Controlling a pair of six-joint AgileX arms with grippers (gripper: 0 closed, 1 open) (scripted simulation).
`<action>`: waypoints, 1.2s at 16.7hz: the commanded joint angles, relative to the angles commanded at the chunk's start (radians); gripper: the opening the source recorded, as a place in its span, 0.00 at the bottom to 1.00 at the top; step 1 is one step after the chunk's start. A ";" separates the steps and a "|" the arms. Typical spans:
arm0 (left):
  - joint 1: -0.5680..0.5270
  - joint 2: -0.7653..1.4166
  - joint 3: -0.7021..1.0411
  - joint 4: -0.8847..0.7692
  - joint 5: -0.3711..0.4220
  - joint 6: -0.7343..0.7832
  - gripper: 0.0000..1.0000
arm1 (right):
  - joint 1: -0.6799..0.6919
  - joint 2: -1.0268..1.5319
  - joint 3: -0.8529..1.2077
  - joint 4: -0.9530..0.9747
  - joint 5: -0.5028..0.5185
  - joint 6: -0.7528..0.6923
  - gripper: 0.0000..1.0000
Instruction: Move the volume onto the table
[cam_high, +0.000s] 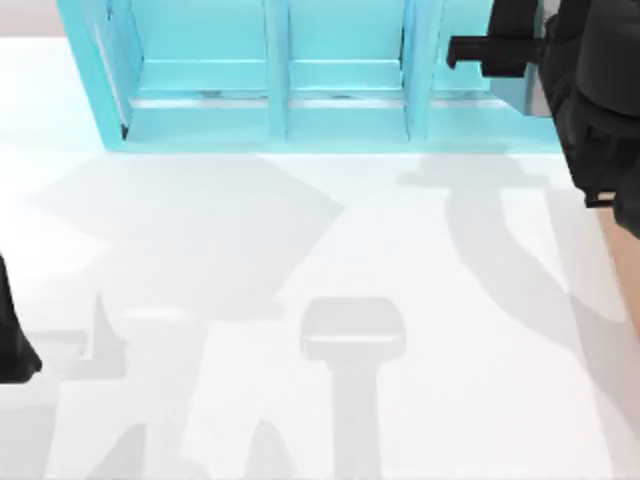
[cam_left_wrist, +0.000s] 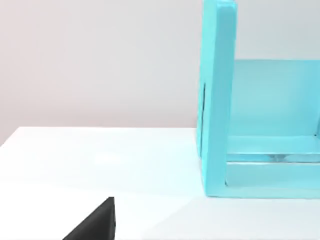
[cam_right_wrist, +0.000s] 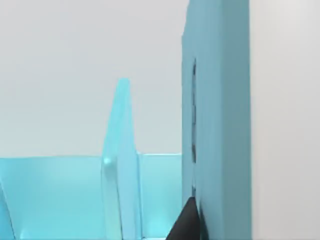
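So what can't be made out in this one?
- The volume: not identifiable in the shelf unit; the right arm covers the shelf's right compartment in the top view.
- Right end effector: its fingers' state is unreadable in the top view, at the shelf's right end.
- Left arm: cut off by the top view's left edge, parked.

Worktop (cam_high: 200, 250): wide, flat, plain white surface, level, smooth and unmarked. From above it runs from 9 o'clock across to 3 o'clock and down past 6 o'clock. Soft grey shadows lie over its centre and its 6 o'clock half. The left wrist view (cam_left_wrist: 100, 160) shows its white far edge against a pale wall.
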 joint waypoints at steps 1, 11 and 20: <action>0.000 0.000 0.000 0.000 0.000 0.000 1.00 | 0.015 -0.058 -0.024 -0.036 0.017 0.003 0.00; 0.000 0.000 0.000 0.000 0.000 0.000 1.00 | 0.050 -0.181 -0.084 -0.123 0.060 0.009 0.00; 0.000 0.000 0.000 0.000 0.000 0.000 1.00 | 0.303 -0.001 -0.144 -0.025 0.222 -0.471 0.00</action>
